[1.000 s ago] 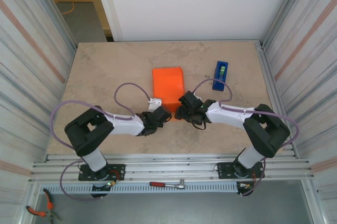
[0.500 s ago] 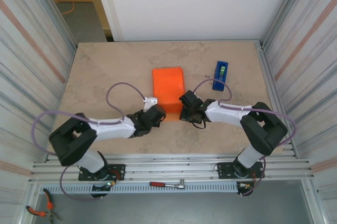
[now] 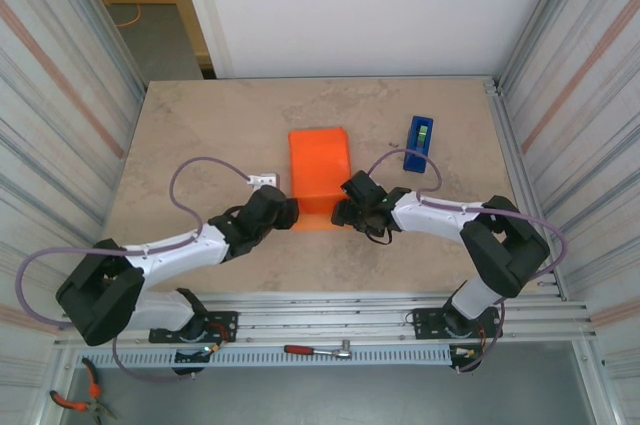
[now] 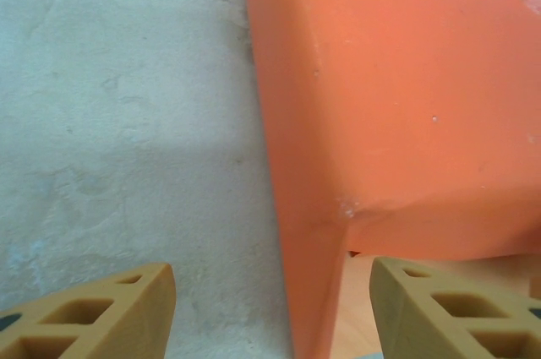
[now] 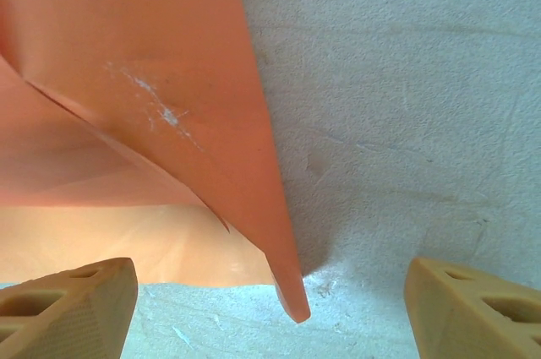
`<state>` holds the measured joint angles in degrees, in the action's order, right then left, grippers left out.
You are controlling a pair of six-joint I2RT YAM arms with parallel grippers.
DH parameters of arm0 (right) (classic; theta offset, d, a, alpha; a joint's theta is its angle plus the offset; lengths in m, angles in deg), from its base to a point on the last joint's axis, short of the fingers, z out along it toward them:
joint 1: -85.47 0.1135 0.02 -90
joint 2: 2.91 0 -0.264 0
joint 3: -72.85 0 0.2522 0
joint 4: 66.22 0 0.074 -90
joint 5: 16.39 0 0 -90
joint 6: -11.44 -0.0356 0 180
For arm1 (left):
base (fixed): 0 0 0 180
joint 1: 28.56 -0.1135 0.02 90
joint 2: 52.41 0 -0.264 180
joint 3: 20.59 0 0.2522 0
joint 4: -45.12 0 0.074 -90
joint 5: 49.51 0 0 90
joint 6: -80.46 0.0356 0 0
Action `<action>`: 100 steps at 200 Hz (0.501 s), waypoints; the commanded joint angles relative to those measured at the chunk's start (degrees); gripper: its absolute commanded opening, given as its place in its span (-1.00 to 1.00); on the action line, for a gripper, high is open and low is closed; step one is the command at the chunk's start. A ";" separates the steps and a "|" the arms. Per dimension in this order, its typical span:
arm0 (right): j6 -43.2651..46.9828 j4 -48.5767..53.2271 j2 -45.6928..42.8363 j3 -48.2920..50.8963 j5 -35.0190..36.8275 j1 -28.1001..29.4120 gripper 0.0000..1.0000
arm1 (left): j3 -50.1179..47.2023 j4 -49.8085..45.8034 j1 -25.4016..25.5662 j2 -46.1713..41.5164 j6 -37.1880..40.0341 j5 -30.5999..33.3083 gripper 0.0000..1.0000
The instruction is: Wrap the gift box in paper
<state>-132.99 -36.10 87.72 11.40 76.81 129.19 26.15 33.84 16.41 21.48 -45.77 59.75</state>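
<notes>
paper [image 3: 319, 167]: orange, mid-frame on desk [image 3: 200, 135], long axis up-down, loose flap at lower end | left tool [image 3: 287, 213]: wide open, empty, at paper's lower-left edge | right tool [image 3: 344, 212]: wide open, empty, at lower-right corner | paper's contents: hidden | wrist views: fingers cut off at bottom

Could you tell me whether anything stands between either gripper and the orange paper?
Nothing visible does. The left gripper and the right gripper each face a near corner of the paper with jaws open, the table alongside.
</notes>
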 commanded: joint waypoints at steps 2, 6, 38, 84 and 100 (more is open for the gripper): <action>0.60 2.01 -0.83 -1.57 0.73 -0.88 0.64 | 0.35 2.69 -0.23 2.70 0.52 -2.30 0.21; 0.69 2.00 -0.66 -1.69 0.56 -0.99 0.64 | 0.59 2.78 -0.23 3.30 0.73 -2.30 0.21; 1.43 2.12 0.36 -2.94 0.20 -1.85 0.64 | 3.65 2.92 -0.63 8.03 3.05 -2.00 0.20; 1.88 1.60 2.13 -4.13 -0.65 -2.78 0.61 | 6.13 3.15 -1.00 14.32 5.42 -0.56 0.12; 2.03 1.23 2.73 -4.42 -1.02 -3.07 0.60 | 6.46 3.43 -1.02 15.86 5.65 0.11 0.09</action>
<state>-132.05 -35.62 88.96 8.74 76.37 126.70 31.15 36.37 16.00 35.36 -42.09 58.07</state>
